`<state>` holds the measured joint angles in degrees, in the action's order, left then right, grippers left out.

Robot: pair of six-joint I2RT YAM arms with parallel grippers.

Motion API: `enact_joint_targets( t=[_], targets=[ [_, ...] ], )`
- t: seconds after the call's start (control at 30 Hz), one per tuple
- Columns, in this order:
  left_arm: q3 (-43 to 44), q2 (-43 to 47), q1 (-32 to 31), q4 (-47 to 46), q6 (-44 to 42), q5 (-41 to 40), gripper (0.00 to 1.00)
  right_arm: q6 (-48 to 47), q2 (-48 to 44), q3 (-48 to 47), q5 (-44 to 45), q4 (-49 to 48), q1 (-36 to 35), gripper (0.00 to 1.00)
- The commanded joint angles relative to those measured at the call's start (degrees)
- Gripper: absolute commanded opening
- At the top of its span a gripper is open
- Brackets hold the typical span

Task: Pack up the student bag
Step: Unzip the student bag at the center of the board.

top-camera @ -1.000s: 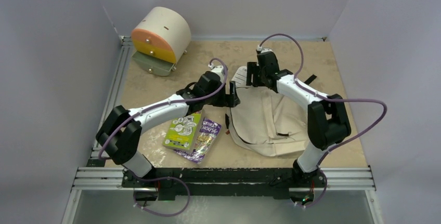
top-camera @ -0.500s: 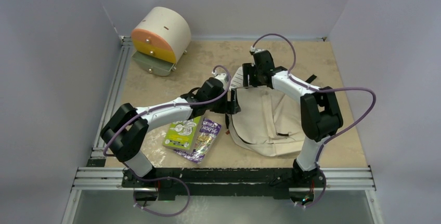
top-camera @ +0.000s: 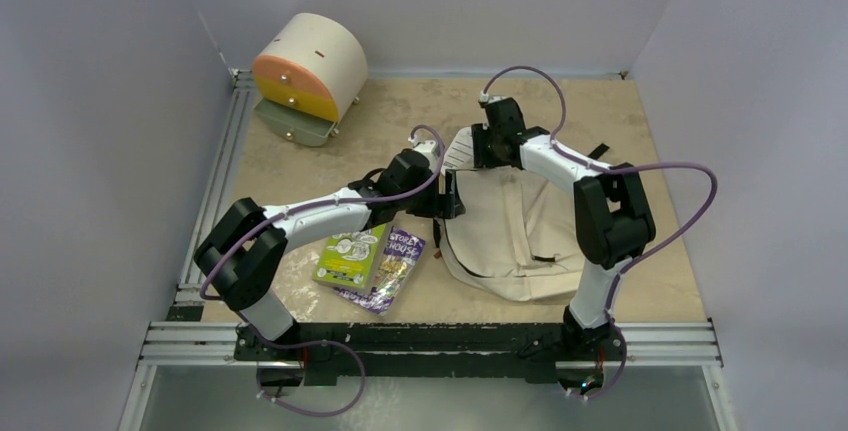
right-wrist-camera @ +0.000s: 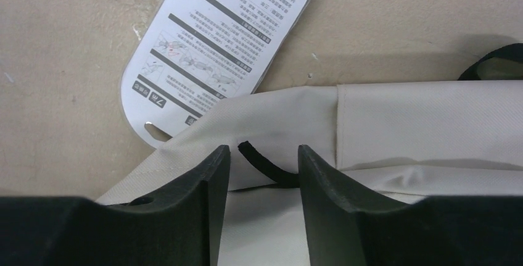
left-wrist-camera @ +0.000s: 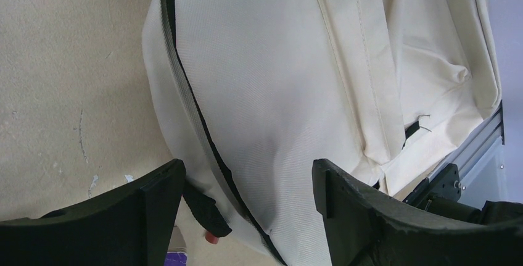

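Note:
The student bag, beige with black zippers, lies flat on the table between my arms. My left gripper is open wide at the bag's left edge. In the left wrist view its jaws straddle the black zipper line and the beige fabric, gripping nothing. My right gripper is at the bag's far end. In the right wrist view it is open, with a black zipper cord lying loose between the fingers over the bag's fabric.
A white carded packet lies partly under the bag's far edge and shows in the right wrist view. A green book and a purple book lie left of the bag. A cream-and-orange drawer unit stands far left.
My left gripper stayed at the bag's left edge. My right gripper lowered slightly at the bag's far end. The bag has not moved.

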<state>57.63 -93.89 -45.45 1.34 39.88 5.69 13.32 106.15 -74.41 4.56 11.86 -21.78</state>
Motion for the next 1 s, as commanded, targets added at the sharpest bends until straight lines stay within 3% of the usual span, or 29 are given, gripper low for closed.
enact_joint_targets(
  t=[0.0,0.37,0.57,0.7,0.8,0.97],
  targets=[
    [0.12,0.15,-0.14,-2.32,0.11,0.54,0.75,-0.61,0.26,-2.40,2.50,1.17,0.16,0.44],
    [-0.57,0.20,-0.12,-2.29,0.70,0.46,0.74,0.41,0.37,-2.32,5.74,0.91,0.16,0.21],
    [-0.93,0.41,-0.16,-2.18,0.73,0.21,0.74,1.40,-0.70,-1.98,7.32,0.19,0.16,0.00],
    [-1.45,0.76,-0.14,-2.14,0.86,0.02,0.73,1.92,-2.00,-1.76,9.69,0.34,0.16,0.00],
    [-2.23,1.17,-0.14,-2.29,1.06,0.02,0.68,2.49,-3.71,-0.87,10.18,-0.34,0.15,0.00],
    [-3.36,1.66,-0.13,-3.33,0.80,0.81,0.46,2.96,-6.50,-0.36,10.34,-1.19,0.16,0.00]
  ],
)
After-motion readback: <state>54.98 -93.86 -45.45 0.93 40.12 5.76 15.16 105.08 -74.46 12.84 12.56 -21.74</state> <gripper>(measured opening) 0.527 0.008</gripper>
